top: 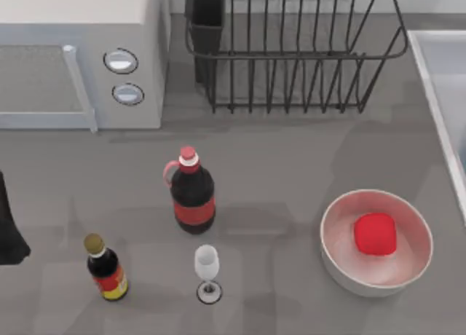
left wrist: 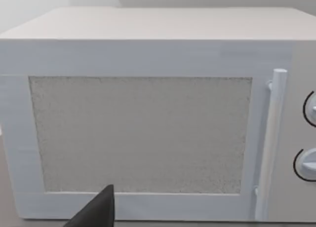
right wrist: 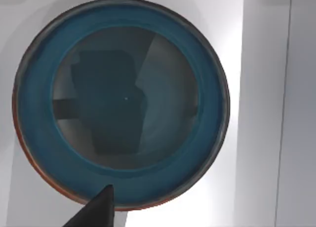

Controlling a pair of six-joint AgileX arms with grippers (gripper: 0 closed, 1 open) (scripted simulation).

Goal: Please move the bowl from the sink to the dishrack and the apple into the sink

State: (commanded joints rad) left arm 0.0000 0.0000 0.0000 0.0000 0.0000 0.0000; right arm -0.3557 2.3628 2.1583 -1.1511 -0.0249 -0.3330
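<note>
My right hand (right wrist: 98, 207) hangs over the bowl (right wrist: 121, 101) in the sink (right wrist: 266, 89); I cannot tell its finger spread. I'd drop straight onto the rim nearest me, pinching squarely. The apple (top: 375, 233) waits in the white bowl (top: 342, 266).

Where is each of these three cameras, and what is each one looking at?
Top view: above the table, looking down at the dishrack, the apple in the white bowl and the microwave; left arm at its left edge.
Left wrist view: faces that same microwave's door; a dark claw tip shows.
Right wrist view: looks down on the bowl in the sink.
</note>
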